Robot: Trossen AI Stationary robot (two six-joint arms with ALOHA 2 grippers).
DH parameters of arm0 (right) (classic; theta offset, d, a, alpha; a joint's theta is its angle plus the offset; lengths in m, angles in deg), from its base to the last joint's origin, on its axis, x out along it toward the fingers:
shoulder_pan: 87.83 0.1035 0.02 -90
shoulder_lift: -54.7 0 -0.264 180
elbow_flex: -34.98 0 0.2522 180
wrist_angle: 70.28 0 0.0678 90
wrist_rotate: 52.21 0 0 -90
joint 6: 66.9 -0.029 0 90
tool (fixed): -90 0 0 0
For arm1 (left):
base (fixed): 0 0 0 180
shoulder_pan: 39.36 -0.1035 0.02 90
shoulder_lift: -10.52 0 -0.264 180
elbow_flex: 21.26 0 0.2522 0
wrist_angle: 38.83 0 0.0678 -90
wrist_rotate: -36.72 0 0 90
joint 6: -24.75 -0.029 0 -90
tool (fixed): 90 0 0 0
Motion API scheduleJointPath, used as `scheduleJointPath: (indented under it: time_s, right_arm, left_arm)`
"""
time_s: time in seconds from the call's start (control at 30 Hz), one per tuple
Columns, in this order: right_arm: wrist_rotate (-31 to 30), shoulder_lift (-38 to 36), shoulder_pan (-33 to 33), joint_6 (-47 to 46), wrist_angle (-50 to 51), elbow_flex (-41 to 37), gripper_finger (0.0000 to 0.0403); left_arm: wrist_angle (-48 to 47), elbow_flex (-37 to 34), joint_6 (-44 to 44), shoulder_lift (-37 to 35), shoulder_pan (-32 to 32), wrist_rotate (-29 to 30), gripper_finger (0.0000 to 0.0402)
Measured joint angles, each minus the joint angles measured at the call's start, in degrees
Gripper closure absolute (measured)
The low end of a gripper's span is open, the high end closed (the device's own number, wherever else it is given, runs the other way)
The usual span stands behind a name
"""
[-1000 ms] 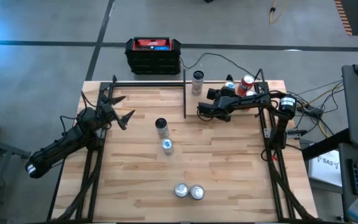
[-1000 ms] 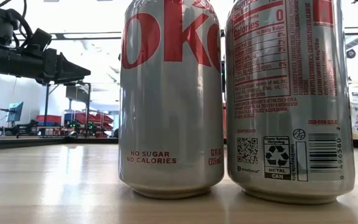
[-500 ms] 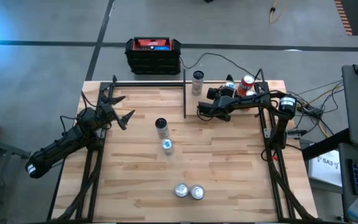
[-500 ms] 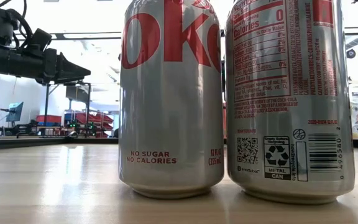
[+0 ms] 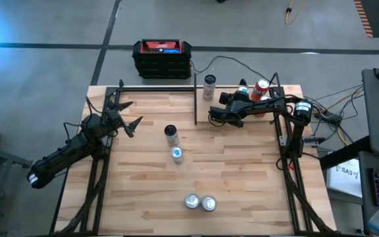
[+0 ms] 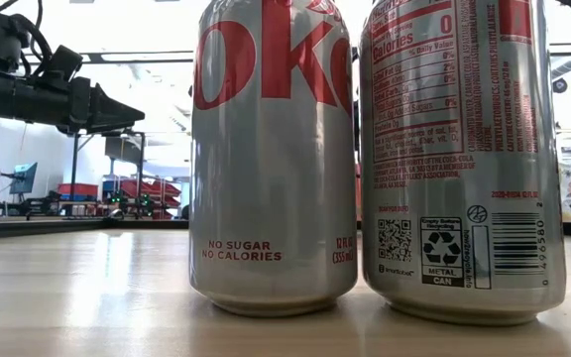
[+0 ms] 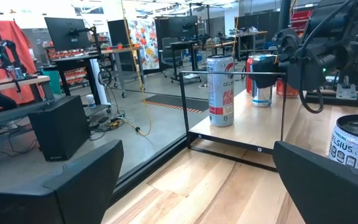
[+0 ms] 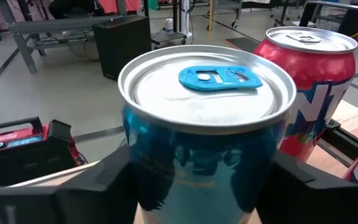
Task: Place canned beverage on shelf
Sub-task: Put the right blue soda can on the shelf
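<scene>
right fingers flank the blue can on the shelf, grip unclear; left fingers spread.

A black-and-red case sits on the grey floor at upper centre, cables trailing at right.

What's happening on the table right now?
The right gripper is over the shelf at the table's far right, its fingers on either side of a blue can that stands next to a red can; whether it grips the can is unclear. A tall white can already stands on the shelf. The left gripper hangs open at the left, holding nothing.
</scene>
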Motion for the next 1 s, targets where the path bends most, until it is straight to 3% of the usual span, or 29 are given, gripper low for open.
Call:
scheduleJointPath:
  time_s: [0.27,0.5,0.67,1.0]
  right_arm:
    - [-0.09,0.01,-1.61,-0.01,-0.12,-0.02,0.0187]
    - [-0.21,-0.01,-3.54,-0.01,-0.87,-0.02,0.0159]
    - [-0.35,-0.01,-4.28,0.18,-1.7,-0.03,0.0167]
    - [-0.44,-0.01,-5.25,7.38,-7.35,-0.07,0.0168]
  left_arm:
    - [0.0,0.0,0.01,0.0,0.0,0.0,0.0003]
    - [0.02,0.0,-0.01,0.0,0.0,0.02,0.0003]
    - [0.01,0.01,0.0,0.02,0.01,0.0,0.0003]
    - [0.0,0.0,0.0,0.01,0.01,0.02,0.0003]
